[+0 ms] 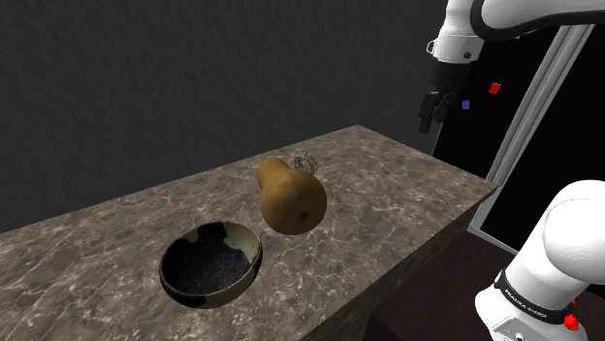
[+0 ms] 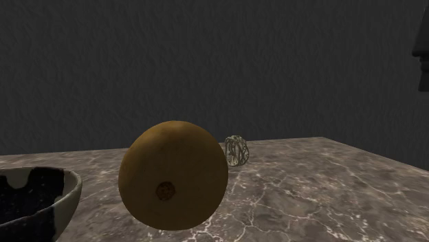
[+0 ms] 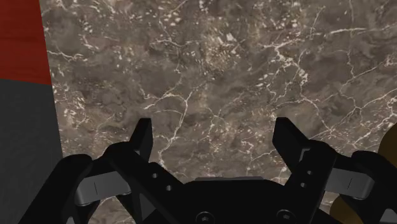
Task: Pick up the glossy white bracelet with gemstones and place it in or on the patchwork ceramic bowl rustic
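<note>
While the gripper hangs wide open, the bracelet sits well below it; best descend clear of the gourd.

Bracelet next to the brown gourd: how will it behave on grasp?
The bracelet looks like thin openwork, so probably light and easily knocked away. It seems to stand on edge on the marble counter, so a nudge may roll or tip it. The gourd close beside it is rounded and may roll if bumped.

a small, pale, wiry bracelet stood on edge just behind the brown gourd; the cream-and-black patchwork bowl, dark-speckled inside, sat upright near the gourd's opposite side.
</note>
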{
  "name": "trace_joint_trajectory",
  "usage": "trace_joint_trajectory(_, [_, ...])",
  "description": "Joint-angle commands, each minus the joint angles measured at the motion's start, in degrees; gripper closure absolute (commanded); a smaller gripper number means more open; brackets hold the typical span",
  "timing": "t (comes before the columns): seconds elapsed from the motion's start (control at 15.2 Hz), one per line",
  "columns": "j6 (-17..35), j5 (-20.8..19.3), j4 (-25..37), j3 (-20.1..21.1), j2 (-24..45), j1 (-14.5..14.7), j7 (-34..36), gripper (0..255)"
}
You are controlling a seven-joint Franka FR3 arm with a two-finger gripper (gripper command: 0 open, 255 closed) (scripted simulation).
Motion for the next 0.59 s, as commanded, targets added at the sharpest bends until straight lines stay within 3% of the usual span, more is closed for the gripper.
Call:
trace_joint_trajectory(0.0, [0.0,0.0,0.0,0.0,0.0,0.0,0.0,0])
trace_joint_trajectory(0.53, [12.1,2.6,1.4,6.8,11.2,1.8,10.1,0])
